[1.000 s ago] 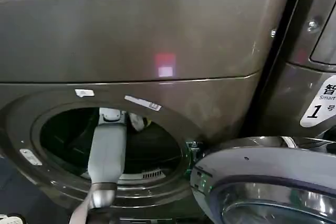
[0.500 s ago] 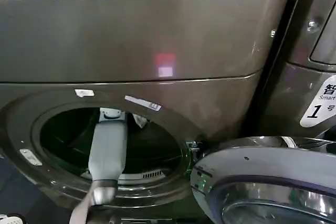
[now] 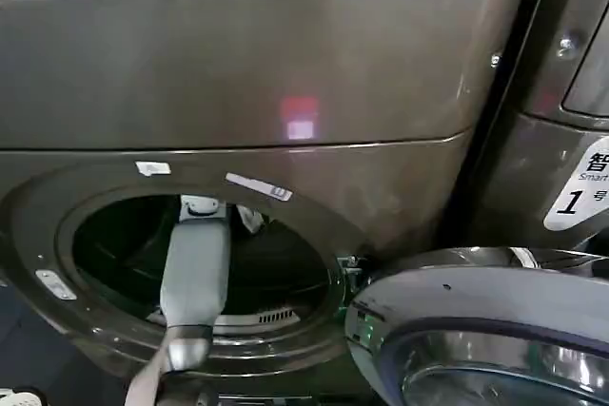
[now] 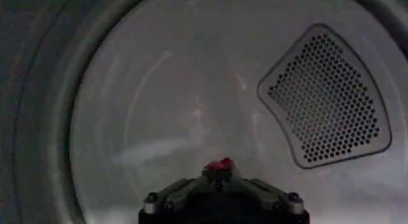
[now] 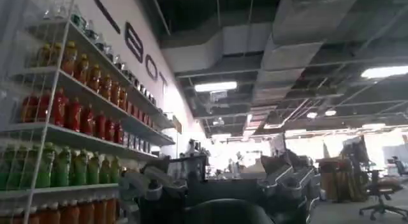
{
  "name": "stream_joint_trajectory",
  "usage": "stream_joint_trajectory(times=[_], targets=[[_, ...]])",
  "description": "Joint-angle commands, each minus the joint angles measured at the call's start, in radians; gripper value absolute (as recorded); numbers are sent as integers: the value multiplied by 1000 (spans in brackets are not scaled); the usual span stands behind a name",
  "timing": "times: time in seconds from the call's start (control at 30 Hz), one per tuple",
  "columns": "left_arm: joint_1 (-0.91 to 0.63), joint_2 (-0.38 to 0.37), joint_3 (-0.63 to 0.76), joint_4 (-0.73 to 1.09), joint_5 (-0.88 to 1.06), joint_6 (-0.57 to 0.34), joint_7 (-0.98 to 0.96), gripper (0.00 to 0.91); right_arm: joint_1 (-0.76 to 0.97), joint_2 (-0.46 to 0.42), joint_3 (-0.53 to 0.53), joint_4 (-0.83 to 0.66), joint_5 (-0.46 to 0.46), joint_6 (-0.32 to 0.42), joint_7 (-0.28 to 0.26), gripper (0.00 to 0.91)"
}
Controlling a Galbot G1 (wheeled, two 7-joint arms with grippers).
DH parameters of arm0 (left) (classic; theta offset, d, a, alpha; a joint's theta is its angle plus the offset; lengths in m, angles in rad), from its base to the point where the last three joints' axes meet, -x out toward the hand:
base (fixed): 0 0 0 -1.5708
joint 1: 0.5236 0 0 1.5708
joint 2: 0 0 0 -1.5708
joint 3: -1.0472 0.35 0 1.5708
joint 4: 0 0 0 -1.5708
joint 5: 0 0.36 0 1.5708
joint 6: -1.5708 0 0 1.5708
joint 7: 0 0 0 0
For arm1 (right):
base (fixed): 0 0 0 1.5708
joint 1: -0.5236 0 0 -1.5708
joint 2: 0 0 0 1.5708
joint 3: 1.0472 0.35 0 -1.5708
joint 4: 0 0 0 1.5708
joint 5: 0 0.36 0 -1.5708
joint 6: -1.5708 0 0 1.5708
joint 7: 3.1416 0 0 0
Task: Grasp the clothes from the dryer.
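One arm at work. Head view: left arm reaching through the dryer point(image 3: 285, 73) porthole, with a white scrap of the clothes point(image 3: 251, 220) just beside it. Left wrist view: left gripper point(image 4: 220, 180) near the drum's back wall, apparently clamped on a red bit, though hard to tell. Next, probably withdrawing. Right wrist view: right gripper point(image 5: 217, 193) raised well away, fingers released.

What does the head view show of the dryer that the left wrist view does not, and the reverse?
Head view alone: the bronze-grey front-loading dryer from outside, its round porthole rim, the open silver-rimmed glass door, the white "1" sticker, and the grey left arm reaching into the porthole beside a bit of white fabric.

Left wrist view alone: the drum's pale back wall, a perforated vent panel, and the left gripper with a small red spot at its tip.

Both share the dryer's interior and the left arm inside.
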Motion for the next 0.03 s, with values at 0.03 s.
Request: stream_joint_trajectory(times=[0.03], targets=[[2,0,1,11,-1,-7,0,0,-2,-1,5,4,-1,-11,1,907]])
